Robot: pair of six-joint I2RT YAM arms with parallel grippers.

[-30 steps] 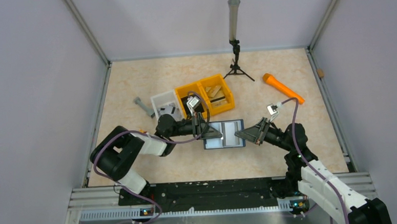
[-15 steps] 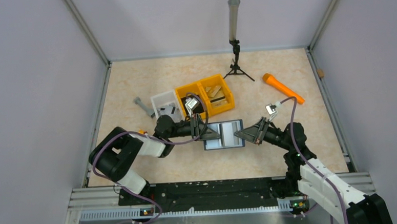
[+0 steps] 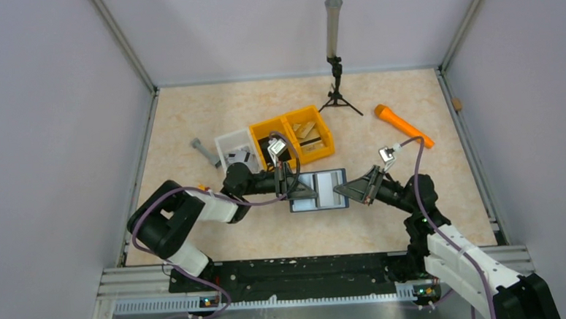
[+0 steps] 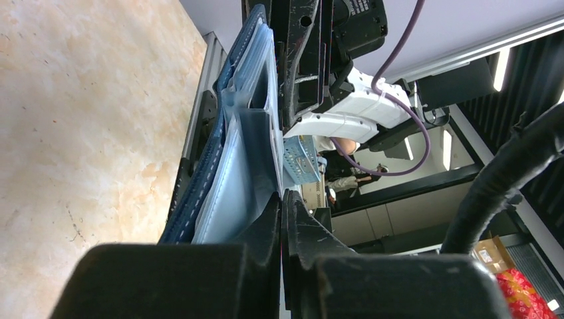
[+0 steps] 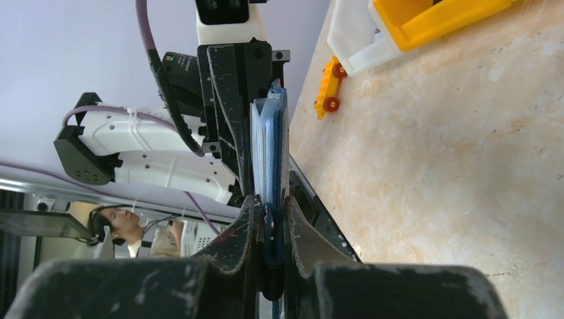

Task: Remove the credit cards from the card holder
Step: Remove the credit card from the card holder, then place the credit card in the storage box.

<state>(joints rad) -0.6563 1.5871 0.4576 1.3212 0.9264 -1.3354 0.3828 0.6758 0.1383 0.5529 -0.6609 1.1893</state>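
Note:
The card holder (image 3: 331,190) is spread open, pale grey-blue inner faces up, between my two grippers well above the table. My right gripper (image 3: 339,193) is shut on its right edge; the wrist view shows the navy rim (image 5: 269,149) pinched between the jaws (image 5: 271,206). Over the left half, my left gripper (image 3: 312,194) is shut. Its tips (image 4: 281,199) sit against the lip of the inner pocket (image 4: 233,179), and I cannot tell if anything thin is pinched. No credit cards are visible in the holder.
Just behind the holder stand a yellow two-compartment bin (image 3: 322,154) and a white tray (image 3: 229,139). A grey bolt (image 3: 205,151) lies to the left, an orange tool (image 3: 404,125) at the back right, a tripod with a post (image 3: 336,69) at the back. A small orange toy (image 5: 326,86) lies near the tray.
My left gripper drew slightly left and came back to the holder's left half, its jaws parting briefly and closing again. The right gripper and the holder have stayed put.

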